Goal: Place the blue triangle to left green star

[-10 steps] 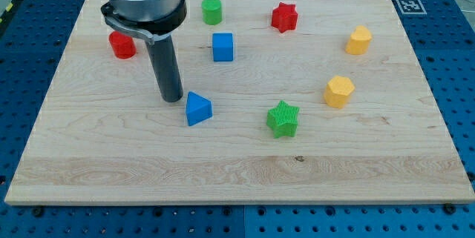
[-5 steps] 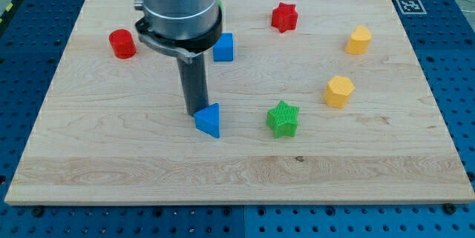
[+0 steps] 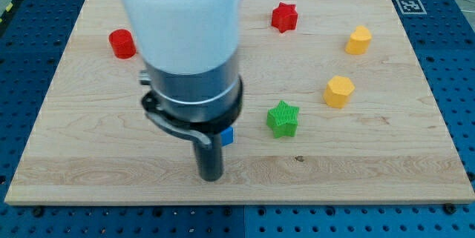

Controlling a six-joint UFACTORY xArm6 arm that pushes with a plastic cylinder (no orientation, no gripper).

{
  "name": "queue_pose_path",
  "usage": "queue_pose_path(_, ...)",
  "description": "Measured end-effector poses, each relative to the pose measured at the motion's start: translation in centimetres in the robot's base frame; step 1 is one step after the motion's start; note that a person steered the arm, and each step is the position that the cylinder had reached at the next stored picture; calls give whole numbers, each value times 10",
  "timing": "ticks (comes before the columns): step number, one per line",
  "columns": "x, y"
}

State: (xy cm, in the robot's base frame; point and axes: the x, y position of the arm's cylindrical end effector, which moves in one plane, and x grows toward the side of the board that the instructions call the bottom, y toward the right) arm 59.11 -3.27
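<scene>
my tip (image 3: 211, 177) beside mostly hidden, perhaps blue triangle (image 3: 226, 136)

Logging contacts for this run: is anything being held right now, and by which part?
Nothing is held. My tip is a bare rod; the mostly hidden blue triangle sits just above and right of it.
</scene>
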Motion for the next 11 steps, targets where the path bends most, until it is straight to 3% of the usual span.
queue_pose_path(6, -62, -16)
queue_pose_path(9, -61, -56)
queue_pose_path(11, -93, -37)
